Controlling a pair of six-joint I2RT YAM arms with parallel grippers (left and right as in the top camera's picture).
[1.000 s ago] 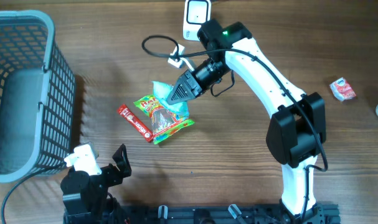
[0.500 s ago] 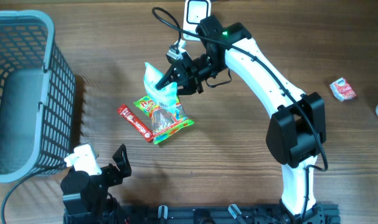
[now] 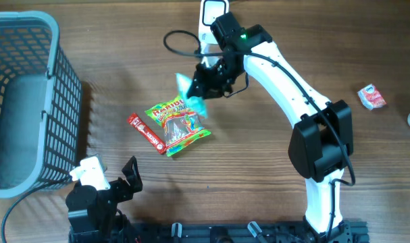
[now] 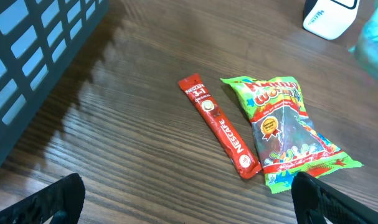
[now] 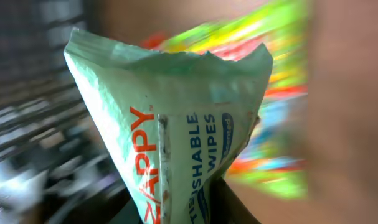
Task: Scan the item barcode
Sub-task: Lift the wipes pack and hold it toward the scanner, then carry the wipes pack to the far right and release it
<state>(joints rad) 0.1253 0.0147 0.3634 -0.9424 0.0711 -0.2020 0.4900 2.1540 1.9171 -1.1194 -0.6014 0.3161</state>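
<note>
While the grey basket (image 3: 55, 30) at the left shows only its own mesh and floor, the right gripper (image 3: 205, 82) is clamped on the wipes packet (image 3: 191, 98), lifted near the white scanner (image 3: 213, 13) (cut off by the frame's top edge). The right wrist view crops the packet's lower end and blurs everything behind it. The left gripper (image 3: 112, 177) stands wide apart.

The wipes packet (image 5: 176, 118) is pale green, printed ZAPPY in orange and FLUSHABLE WIPES in blue. My right tool (image 3: 202, 84) grips it by one end, aloft, near the white scanner (image 3: 213, 13).
</note>
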